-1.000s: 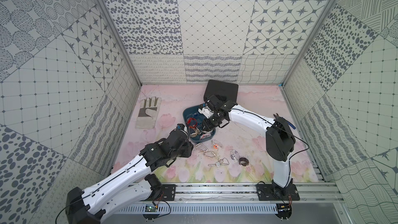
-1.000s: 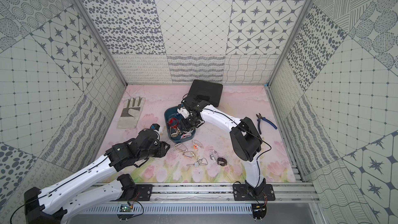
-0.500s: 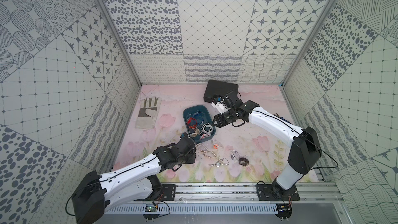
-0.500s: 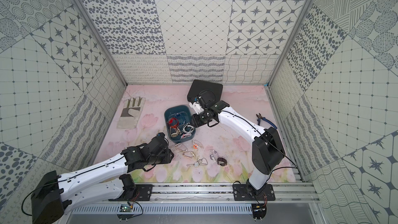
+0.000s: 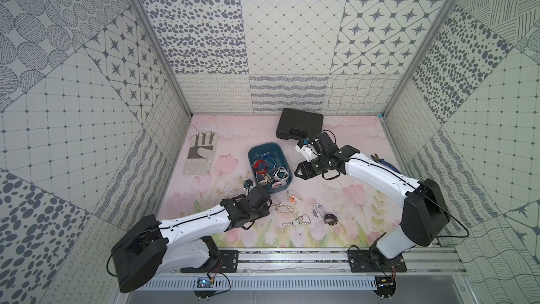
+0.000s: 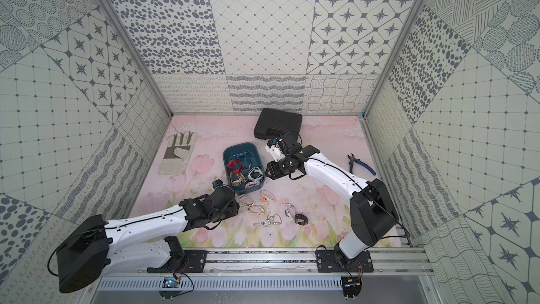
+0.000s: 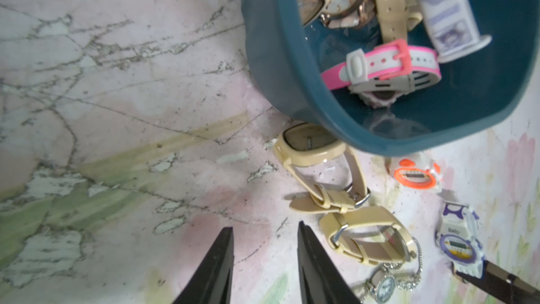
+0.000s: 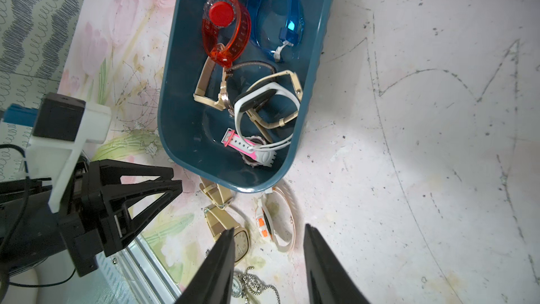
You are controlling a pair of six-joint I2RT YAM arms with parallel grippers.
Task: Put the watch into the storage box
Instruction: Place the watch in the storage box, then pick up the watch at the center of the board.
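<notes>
The teal storage box stands mid-mat and holds several watches. Loose watches lie in front of it: two beige strap watches, an orange-and-white one, a silver chain one, a purple-and-white one and a dark one. My left gripper is low over the mat beside the beige watches, open, with nothing between its fingers. My right gripper hovers by the box's right side, open and empty.
A black hard case sits at the back behind the right arm. A work glove lies at the left and blue-handled pliers at the right wall. The metal rail runs along the front edge.
My right gripper has pulled away from over the box to its right side. My left arm has reached forward and down to the loose watches, its jaws narrowing a little.
</notes>
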